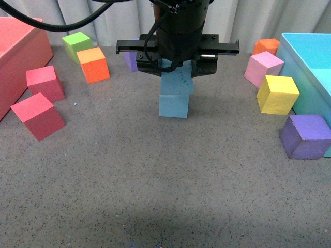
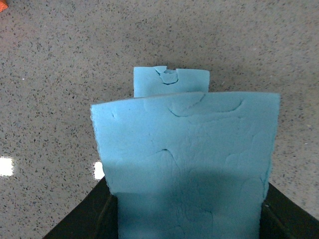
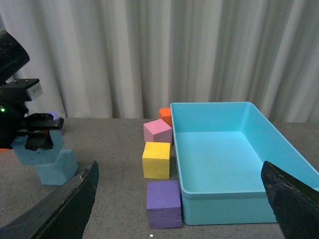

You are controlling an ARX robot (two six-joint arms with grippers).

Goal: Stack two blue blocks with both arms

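My left gripper (image 1: 177, 63) is shut on a sky-blue block (image 1: 177, 81) with faint marks and holds it on top of the second blue block (image 1: 173, 106), which rests on the grey table. In the left wrist view the held block (image 2: 187, 159) fills the frame between the black fingers (image 2: 84, 221), with the lower block (image 2: 171, 82) showing just beyond it, a little off-centre. The right wrist view shows the held block (image 3: 36, 149) tilted on the lower block (image 3: 57, 168). My right gripper (image 3: 179, 209) is open and empty, off to the right near the turquoise bin.
A turquoise bin (image 1: 310, 57) stands at the right with orange (image 1: 266, 46), pink (image 1: 264, 68), yellow (image 1: 277, 94) and purple (image 1: 306, 136) cubes beside it. A red bin (image 1: 20, 57), two red cubes (image 1: 39, 114), an orange cube (image 1: 93, 64) and a green cube (image 1: 77, 45) are at the left.
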